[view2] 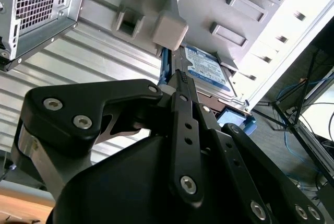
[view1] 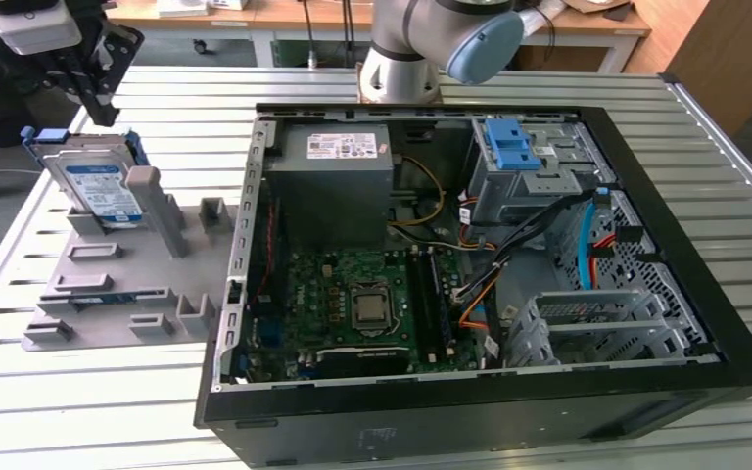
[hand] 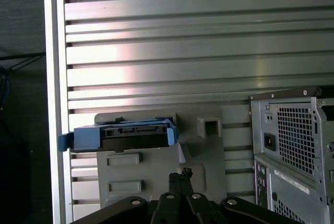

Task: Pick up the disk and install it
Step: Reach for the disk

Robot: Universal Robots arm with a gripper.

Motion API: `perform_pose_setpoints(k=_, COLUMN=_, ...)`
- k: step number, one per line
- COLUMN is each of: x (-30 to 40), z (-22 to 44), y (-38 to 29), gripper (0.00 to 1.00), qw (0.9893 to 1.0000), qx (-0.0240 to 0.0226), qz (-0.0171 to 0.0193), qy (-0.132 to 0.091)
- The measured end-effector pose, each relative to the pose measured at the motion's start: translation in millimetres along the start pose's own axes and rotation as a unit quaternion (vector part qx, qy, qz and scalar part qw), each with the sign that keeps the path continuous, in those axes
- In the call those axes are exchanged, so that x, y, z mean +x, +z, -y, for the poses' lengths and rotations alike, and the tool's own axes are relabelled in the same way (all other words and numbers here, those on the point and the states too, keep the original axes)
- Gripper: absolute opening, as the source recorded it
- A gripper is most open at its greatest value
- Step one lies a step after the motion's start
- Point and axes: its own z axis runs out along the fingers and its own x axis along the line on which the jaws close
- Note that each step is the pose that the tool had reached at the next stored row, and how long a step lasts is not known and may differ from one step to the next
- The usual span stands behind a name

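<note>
Just beneath the matt black hand (view2: 182,77), dotted with bright steel screw heads, the flat silver metal disk (view1: 99,188) carries a slick white-and-blue paper label and is framed by a smooth blue plastic bracket. The moulded grey plastic holder (view1: 115,284) around it looks dull and faintly grainy. The ribbed aluminium worktop (view1: 89,411) has a brushed sheen that catches the light. Well away from the hand, the black computer case (view1: 481,416) is matt-painted outside and bare grey sheet steel inside.

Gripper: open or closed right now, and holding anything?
Gripper: closed, fingertips together, holding nothing; it hangs above the disk, which stands on edge in the grey fixture.
</note>
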Motion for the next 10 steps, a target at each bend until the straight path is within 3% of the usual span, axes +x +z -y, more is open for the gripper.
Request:
perform_pose_setpoints(k=5, x=2.3, z=0.1, y=0.0, gripper=0.11, qw=1.0000, qx=0.0000, qz=-0.0001, qy=0.000)
perform_pose_setpoints(k=10, x=19.3, z=1.3, y=0.2, gripper=0.11, qw=1.0000, qx=0.0000, qz=0.0000, qy=0.000)
